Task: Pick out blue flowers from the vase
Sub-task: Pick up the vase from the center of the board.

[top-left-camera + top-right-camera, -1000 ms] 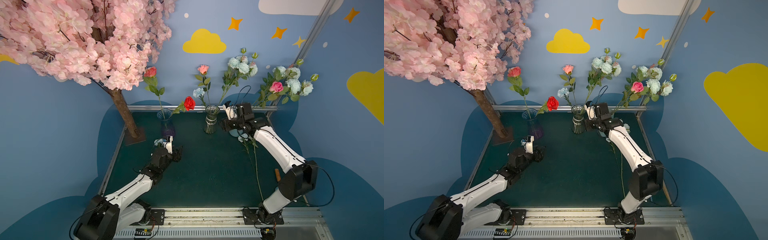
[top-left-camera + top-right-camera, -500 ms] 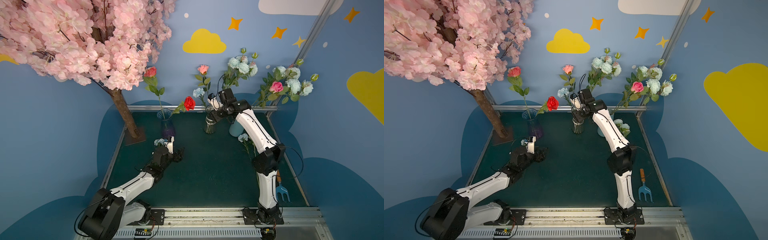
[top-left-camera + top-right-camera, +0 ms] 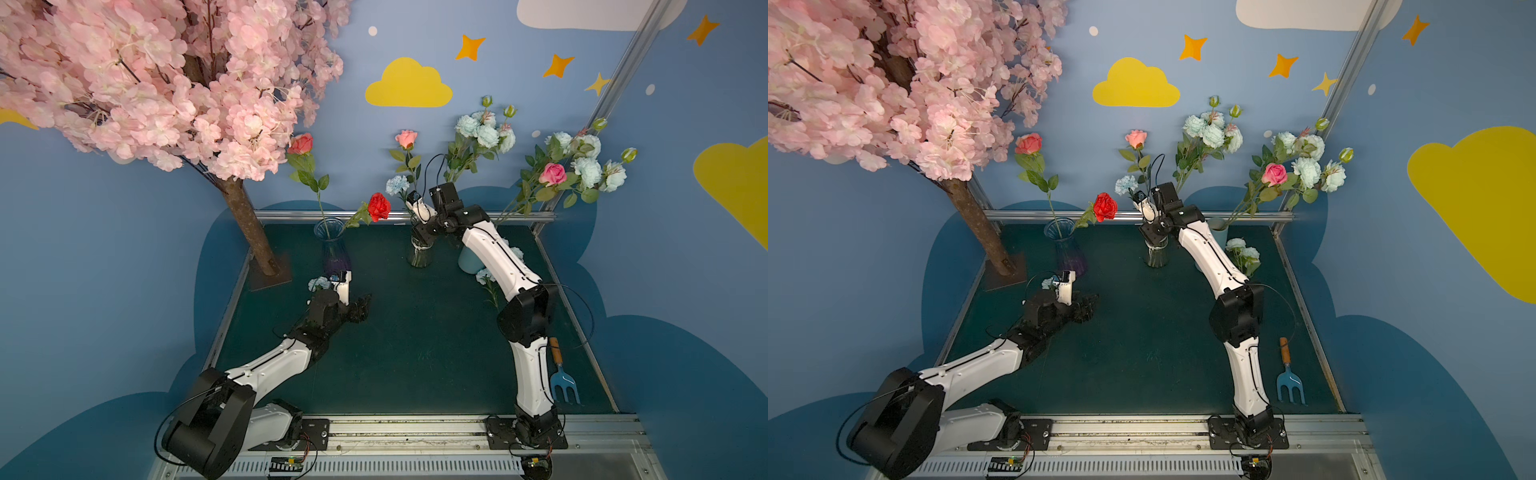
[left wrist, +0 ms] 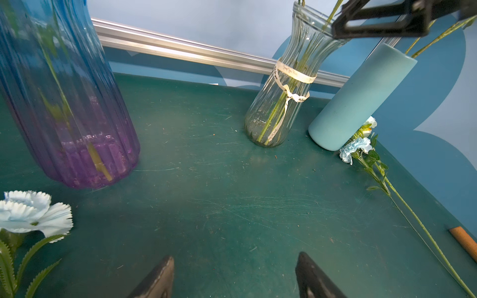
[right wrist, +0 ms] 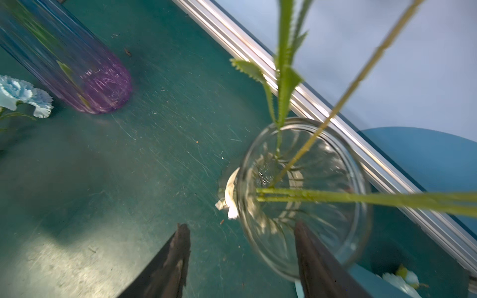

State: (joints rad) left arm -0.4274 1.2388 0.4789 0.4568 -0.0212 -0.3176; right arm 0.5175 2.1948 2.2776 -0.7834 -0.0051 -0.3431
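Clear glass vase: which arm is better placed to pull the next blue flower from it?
Right, probably. The right tool hangs open directly over the clear glass vase, with its stems just ahead. The left tool sits low over the mat, well away from it, near a blue flower already lying there.

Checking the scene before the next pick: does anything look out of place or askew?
Yes. Some flowers lie flat on the table instead of standing in vases: one beside the purple-tinted vase, others against the pale blue vase. A small garden fork also lies by the right arm.
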